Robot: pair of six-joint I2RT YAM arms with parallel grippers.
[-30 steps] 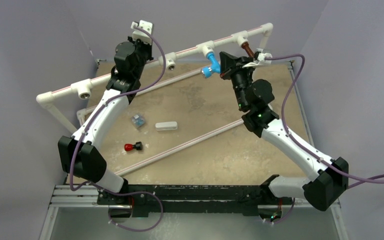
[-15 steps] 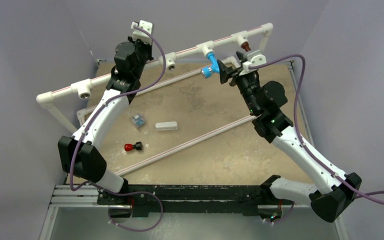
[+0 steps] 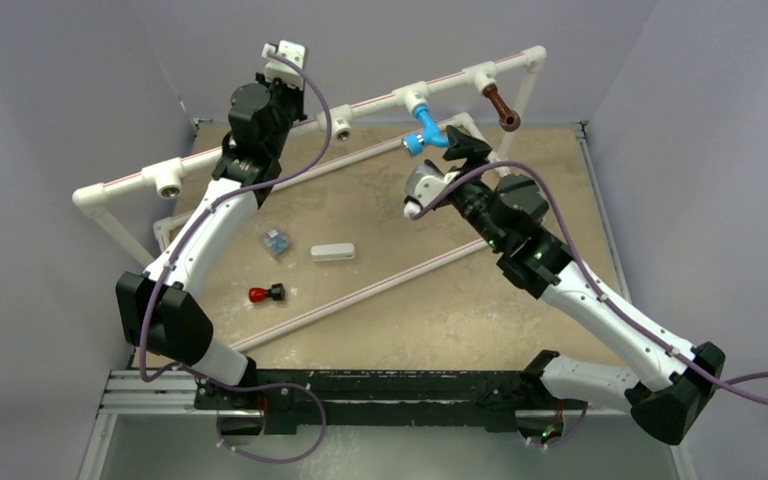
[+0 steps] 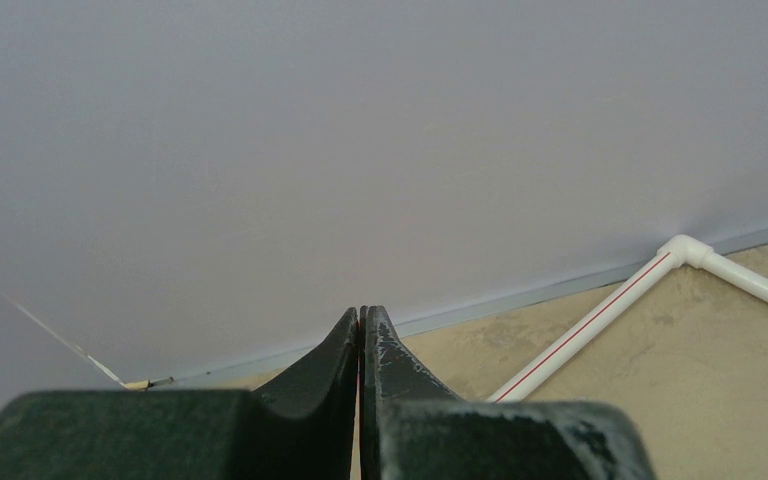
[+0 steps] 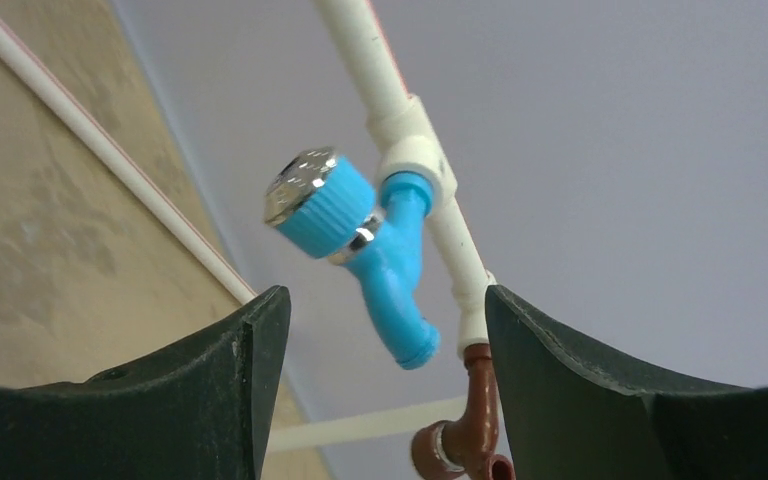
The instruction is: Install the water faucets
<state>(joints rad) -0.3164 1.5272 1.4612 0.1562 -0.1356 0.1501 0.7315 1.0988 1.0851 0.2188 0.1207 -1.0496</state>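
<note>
The blue water faucet (image 3: 422,131) hangs from a tee on the raised white pipe (image 3: 360,103), its silvery knob end pointing down-left. The dark brown water faucet (image 3: 501,107) sits in the tee further right. My right gripper (image 3: 465,148) is open just below the blue faucet and holds nothing. In the right wrist view the blue faucet (image 5: 360,240) and brown faucet (image 5: 470,430) show beyond the gap of my right gripper (image 5: 385,295), untouched. My left gripper (image 4: 362,312) is shut and empty, raised near the pipe's left half, facing the wall.
Two more tees (image 3: 169,178) (image 3: 339,122) on the pipe show open sockets. On the table lie a white block (image 3: 332,252), a small red-and-black tap (image 3: 266,294) and a small bluish part (image 3: 277,241). Low pipes (image 3: 380,285) cross the tabletop.
My right gripper opened, turned and moved down to below the blue faucet. The left arm has not moved.
</note>
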